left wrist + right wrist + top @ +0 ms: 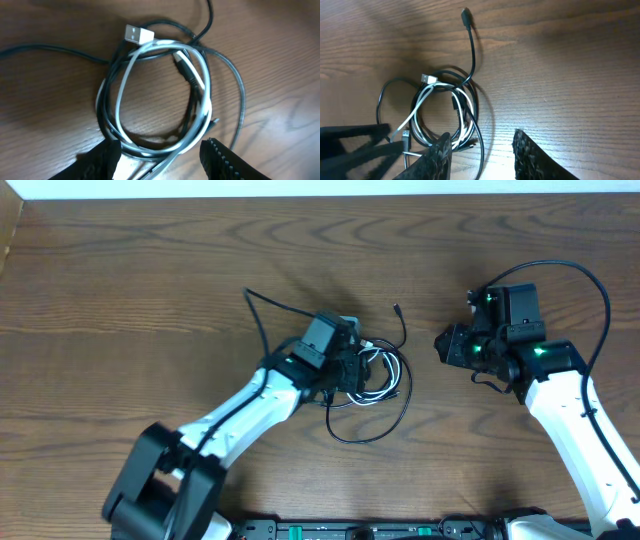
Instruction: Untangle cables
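A: Where is the tangled coil of thin black and white cables (107, 100)?
B: On the brown wooden table (120, 300), directly under the left gripper (160, 152), whose jaws are about half open astride its rim, clamping nothing.
A: And the right gripper (481, 135)?
B: Right of the left gripper, well apart, jaws open over bare wood.

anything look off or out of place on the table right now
Only the cables: in the middle of the table the white cable is coiled in one bundle with the black cables, loose ends straying outward. No visible damage or spill.
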You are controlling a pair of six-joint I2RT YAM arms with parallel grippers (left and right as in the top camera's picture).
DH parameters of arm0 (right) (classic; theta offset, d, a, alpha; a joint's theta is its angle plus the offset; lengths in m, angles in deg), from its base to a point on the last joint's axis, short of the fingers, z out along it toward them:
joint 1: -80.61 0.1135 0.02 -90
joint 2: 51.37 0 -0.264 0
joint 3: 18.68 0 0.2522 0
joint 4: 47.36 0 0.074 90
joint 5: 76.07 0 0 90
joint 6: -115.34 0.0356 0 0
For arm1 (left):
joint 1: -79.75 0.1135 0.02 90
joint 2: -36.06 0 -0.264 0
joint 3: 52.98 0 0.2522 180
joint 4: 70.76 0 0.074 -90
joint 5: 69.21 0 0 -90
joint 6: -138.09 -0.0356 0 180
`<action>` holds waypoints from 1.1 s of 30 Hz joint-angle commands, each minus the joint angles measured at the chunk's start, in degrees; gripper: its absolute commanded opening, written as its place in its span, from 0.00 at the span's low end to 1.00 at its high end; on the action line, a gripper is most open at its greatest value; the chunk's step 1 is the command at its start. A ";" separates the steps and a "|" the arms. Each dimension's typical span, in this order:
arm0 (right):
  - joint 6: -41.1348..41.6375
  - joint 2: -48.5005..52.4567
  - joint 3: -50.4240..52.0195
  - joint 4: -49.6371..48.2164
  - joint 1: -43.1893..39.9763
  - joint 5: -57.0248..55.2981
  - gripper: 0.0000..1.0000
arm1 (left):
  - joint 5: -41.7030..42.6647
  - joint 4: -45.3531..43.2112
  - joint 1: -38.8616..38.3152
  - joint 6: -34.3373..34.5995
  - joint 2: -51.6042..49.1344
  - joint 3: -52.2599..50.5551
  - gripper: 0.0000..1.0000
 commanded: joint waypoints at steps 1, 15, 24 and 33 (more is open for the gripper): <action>-0.59 -0.33 -0.85 0.26 -0.13 -0.26 0.36 | -1.25 -1.44 -1.77 -0.98 -2.29 0.96 0.56; -0.74 -0.33 -0.85 0.24 -0.02 1.60 0.36 | -1.90 -6.43 -2.32 -0.94 9.35 3.30 0.08; -0.76 -0.33 -0.85 -3.52 -0.02 9.55 0.39 | -1.90 -8.22 -2.25 5.16 27.71 5.03 0.07; -2.29 0.96 -0.85 -4.33 2.51 11.54 0.45 | -1.86 -12.44 -0.04 9.09 34.67 5.05 0.08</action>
